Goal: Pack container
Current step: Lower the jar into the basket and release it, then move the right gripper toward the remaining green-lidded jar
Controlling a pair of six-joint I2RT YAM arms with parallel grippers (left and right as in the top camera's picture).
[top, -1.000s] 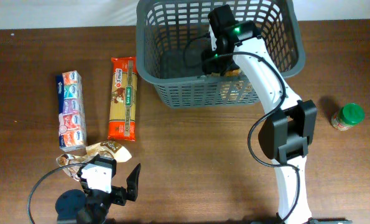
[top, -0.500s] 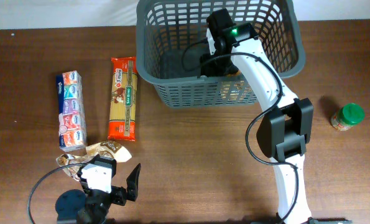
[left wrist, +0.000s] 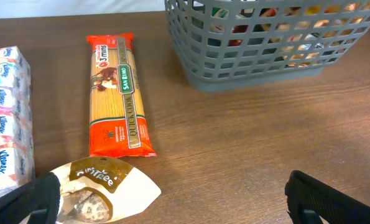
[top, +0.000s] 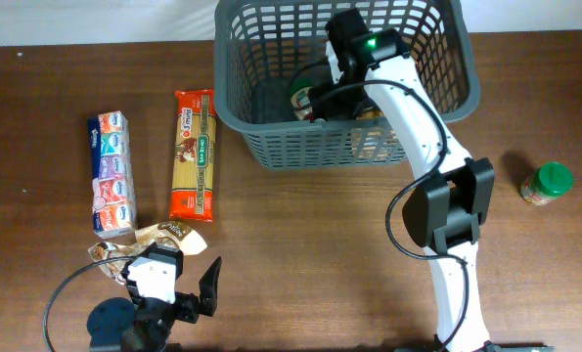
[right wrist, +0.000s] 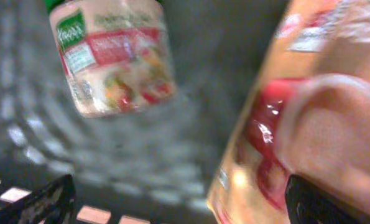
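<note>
The container (top: 447,93), a large dark grey lattice basket, stands at the back of the table. My right arm reaches into it. My right gripper (top: 322,98) is open low inside. In the right wrist view a green-lidded jar (right wrist: 113,56) lies loose on the basket floor ahead of my right gripper (right wrist: 185,205). An orange and red packet (right wrist: 309,112) lies against the right finger. The same jar (top: 300,101) shows beside the arm from overhead. My left gripper (top: 178,284) hovers open near the front left edge, holding nothing.
On the table left of the basket lie a pasta packet (top: 194,154), a tissue pack (top: 112,174) and a cookie bag (top: 163,235), the bag just behind my left gripper (left wrist: 178,205). A second green-lidded jar (top: 547,183) stands at the far right.
My right gripper has opened wide inside the basket, and the jar now lies free beside it. The left arm has not moved.
</note>
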